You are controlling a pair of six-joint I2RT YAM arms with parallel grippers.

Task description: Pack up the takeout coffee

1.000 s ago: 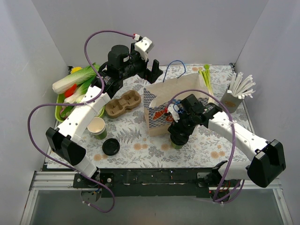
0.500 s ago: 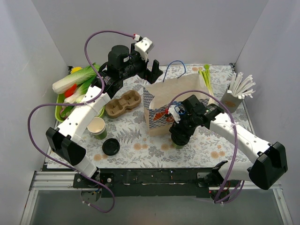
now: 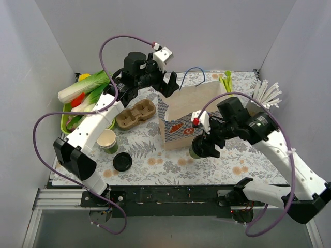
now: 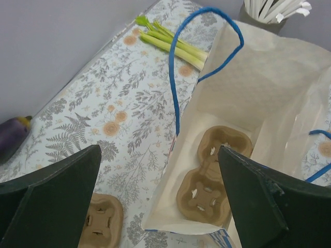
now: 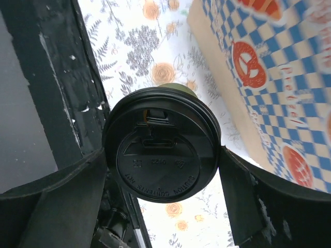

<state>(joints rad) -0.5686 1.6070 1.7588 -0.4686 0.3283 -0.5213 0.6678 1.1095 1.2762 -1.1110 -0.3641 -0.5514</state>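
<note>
The takeout coffee, a green cup under a black lid, hangs just in front of the checkered paper bag, off the table. My right gripper is shut on it; in the right wrist view both fingers press the lid's rim and the gripper is filled by the lid. My left gripper stands open and empty over the bag's back left edge. In the left wrist view the gripper looks into the bag, where a brown cup carrier lies on the bottom.
A second brown carrier lies left of the bag. Stacked lidless green cups and a loose black lid sit front left. A tray of vegetables is far left, green onions and a straw holder back right.
My right arm has risen, lifting the lidded cup off the table beside the bag. The left gripper has lowered slightly over the bag.
</note>
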